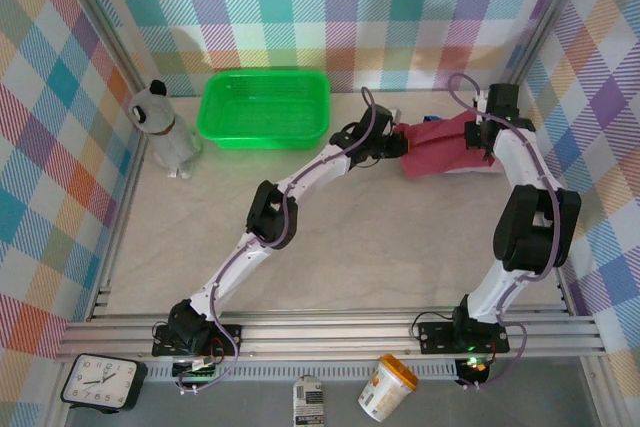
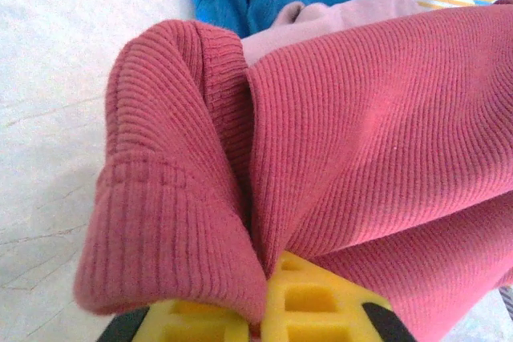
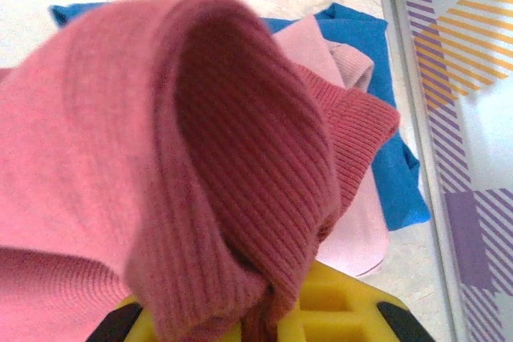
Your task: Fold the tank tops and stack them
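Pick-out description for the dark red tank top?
From the green basket at the back, look right. The dark red tank top is pinched between the left gripper and right gripper. Ribbed and red, it is the gripped one; the blue top and pink top lie loose beside it.

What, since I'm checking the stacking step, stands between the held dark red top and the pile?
Nothing visible does. The dark red top, pinched by the left pincer and right pincer, hangs over the pink top, which lies on the blue top.
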`<control>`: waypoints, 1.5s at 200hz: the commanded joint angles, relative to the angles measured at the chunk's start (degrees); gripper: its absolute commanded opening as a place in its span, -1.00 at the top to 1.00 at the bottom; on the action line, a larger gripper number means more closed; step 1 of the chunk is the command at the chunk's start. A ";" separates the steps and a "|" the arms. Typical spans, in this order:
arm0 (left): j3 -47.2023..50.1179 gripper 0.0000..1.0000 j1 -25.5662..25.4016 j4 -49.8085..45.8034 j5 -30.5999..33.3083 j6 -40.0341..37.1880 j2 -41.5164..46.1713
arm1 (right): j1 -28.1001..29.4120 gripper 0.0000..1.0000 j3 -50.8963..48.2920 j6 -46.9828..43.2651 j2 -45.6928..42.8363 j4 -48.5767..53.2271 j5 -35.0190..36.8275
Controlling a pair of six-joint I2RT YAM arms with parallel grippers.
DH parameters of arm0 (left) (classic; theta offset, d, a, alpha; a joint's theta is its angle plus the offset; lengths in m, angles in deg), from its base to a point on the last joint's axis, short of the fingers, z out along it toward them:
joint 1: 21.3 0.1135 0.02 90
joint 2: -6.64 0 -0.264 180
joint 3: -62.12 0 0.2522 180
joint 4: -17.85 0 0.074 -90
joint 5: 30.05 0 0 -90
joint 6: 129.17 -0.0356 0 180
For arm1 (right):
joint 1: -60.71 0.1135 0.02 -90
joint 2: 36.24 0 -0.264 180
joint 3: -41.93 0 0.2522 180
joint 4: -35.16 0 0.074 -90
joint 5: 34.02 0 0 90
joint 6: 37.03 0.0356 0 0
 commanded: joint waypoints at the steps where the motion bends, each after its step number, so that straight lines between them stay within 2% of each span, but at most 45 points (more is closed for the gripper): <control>1: -2.03 0.61 0.04 4.10 1.32 -0.85 -0.93 | -2.10 0.99 3.07 -1.65 2.06 -3.29 3.76; 6: -1.98 0.53 0.12 4.68 1.63 -0.96 -1.06 | -2.45 0.99 3.42 -1.38 2.80 -3.28 3.56; 19: -2.30 0.46 0.46 4.75 2.49 -1.62 -1.28 | -3.08 0.98 4.37 -0.89 4.69 -3.29 3.07; 40: -2.30 0.12 1.90 4.25 2.93 -1.14 -0.88 | -3.83 0.98 6.59 -0.62 7.70 -2.97 2.90; 65: -2.35 -0.06 2.76 2.41 1.95 -2.01 0.96 | -5.08 0.95 8.40 0.62 9.25 -2.71 1.56; 74: -2.35 -0.09 2.84 1.65 1.52 -2.42 1.85 | -5.27 0.84 8.72 0.34 9.69 -3.11 1.31; 85: -2.30 -0.11 2.96 0.69 1.17 -2.69 2.91 | -5.26 0.58 10.17 -0.07 10.93 -1.86 1.08; 118: -2.31 -0.14 2.85 -3.14 0.68 -3.13 5.25 | -5.24 0.16 10.42 1.01 10.64 -1.97 0.10; 132: -2.33 -0.15 2.85 -5.52 -0.17 -3.05 6.00 | -5.21 0.03 11.98 1.35 10.60 -0.06 -0.80; 152: -2.27 -0.16 2.53 -10.22 -0.88 -3.74 7.29 | -5.27 -0.05 13.59 2.89 9.28 2.69 -1.38; 191: -0.50 -0.18 2.14 -18.68 0.20 -6.50 12.41 | -5.28 -0.14 4.73 10.74 -0.11 -3.60 -20.24; 207: 1.11 -0.19 2.06 -23.97 1.49 -9.05 16.09 | -5.19 -0.26 -0.82 13.80 -4.21 -8.44 -27.55; 224: 8.75 -0.22 2.01 -26.60 3.35 -12.08 23.30 | -4.55 -0.42 -6.04 16.30 -8.53 -11.71 -35.06; 249: 33.76 -0.29 2.60 -21.96 8.96 -15.18 40.91 | -1.24 -0.63 -14.11 16.43 -14.81 -14.79 -38.58; 258: 42.64 -0.33 3.14 -20.44 11.06 -15.68 47.30 | 0.50 -1.00 -17.17 16.58 -16.69 -16.95 -39.23; 279: 60.62 -0.48 5.85 -18.27 15.06 -16.29 60.65 | 5.86 -0.98 -21.86 16.20 -18.45 -19.82 -36.45; 300: 76.95 -0.59 10.65 -14.98 18.22 -17.94 71.75 | 10.46 -0.98 -25.32 16.60 -18.36 -22.93 -26.64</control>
